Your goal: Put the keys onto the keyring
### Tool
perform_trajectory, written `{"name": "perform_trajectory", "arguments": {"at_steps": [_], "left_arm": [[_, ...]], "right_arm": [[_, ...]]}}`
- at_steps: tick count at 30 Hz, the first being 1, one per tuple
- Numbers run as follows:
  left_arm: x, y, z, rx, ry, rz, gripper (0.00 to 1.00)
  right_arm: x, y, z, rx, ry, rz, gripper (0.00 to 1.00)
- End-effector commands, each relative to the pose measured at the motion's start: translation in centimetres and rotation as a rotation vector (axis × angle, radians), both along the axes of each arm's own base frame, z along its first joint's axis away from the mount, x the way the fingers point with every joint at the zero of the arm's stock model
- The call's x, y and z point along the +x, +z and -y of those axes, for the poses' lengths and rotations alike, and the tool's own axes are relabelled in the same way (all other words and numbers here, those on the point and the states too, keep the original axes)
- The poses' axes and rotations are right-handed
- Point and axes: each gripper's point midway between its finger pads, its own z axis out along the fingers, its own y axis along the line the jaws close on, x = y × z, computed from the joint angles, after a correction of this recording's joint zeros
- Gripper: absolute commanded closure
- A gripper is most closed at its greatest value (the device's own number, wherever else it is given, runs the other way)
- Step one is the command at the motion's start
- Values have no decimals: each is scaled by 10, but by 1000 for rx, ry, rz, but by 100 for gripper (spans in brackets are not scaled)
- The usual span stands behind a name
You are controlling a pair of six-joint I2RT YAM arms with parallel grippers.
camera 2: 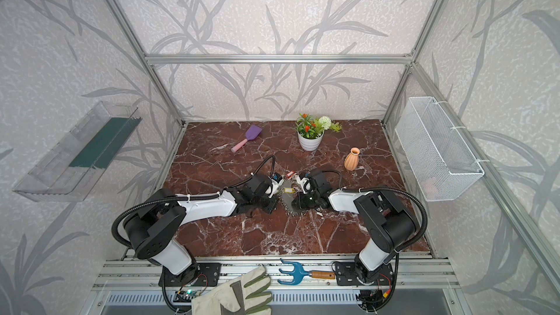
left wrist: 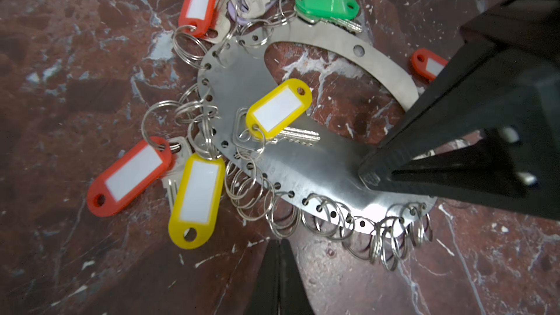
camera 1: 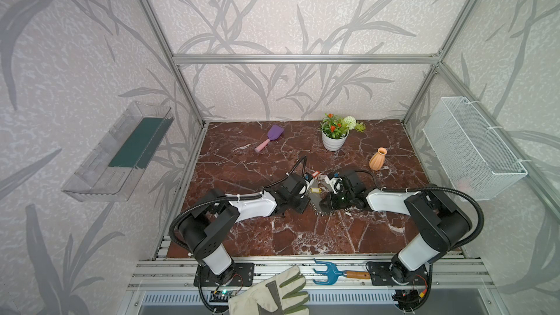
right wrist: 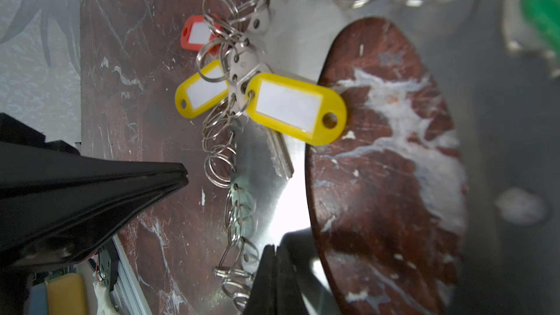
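- Work glove (camera 1: 272, 295) sits nearest the lens on the front rail at 6 o'clock, with a blue hand rake (camera 1: 328, 272) next to it. Both are well clear of the action, so not my worry.
- Mid-desk (camera 1: 303, 237), between the two arms, the keyring (left wrist: 303, 162) lies flat: a grey metal C with silver rings fringing its outer edge.
- Some of the keys (left wrist: 130, 174) look hooked on already (red and yellow tags). One yellow-tagged key (left wrist: 278, 110) just lies on top of the plate, and I can't tell if it's attached.
- From 3 o'clock the right tool (left wrist: 368, 177) has its fingers closed together and its tip planted on the plate, apparently pinning it.
- One contact point means a pivot. Any sideways tug on a ring could spin the whole plate around that tip, or the tip could skid on the shiny metal.
- At 9 o'clock the left tool (right wrist: 185, 174) is pinched closed just beside the ring fringe, and I don't see anything caught in it.
- My guess is it wants a ring. Those are thin, flat on the desk and overlapping, so it's easy to nip air or grab two at once.
- Rings sit in tangled clumps, so pulling one probably drags neighbours and tags along.
- If the plate tips, that loose-looking yellow key likely slides off.
- Both tools are close together over the plate, so a bump is a real risk.
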Motion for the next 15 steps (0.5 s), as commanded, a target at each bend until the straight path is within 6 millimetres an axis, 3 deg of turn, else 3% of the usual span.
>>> {"name": "perform_trajectory", "arguments": {"at_steps": [1, 2, 4, 9, 15], "left_arm": [[15, 13, 5, -15, 34, 62, 78], [16, 12, 5, -3, 33, 62, 68], [17, 9, 4, 18, 35, 63, 59], [22, 4, 1, 64, 61, 71, 52], [31, -2, -4, 113, 101, 81, 51]], "right_arm": [[-9, -14, 6, -31, -2, -42, 100], [-9, -14, 6, -31, -1, -43, 100], [-9, -14, 5, -29, -1, -43, 100], [-9, -14, 4, -18, 5, -43, 100], [-10, -16, 3, -11, 6, -49, 100]]}}
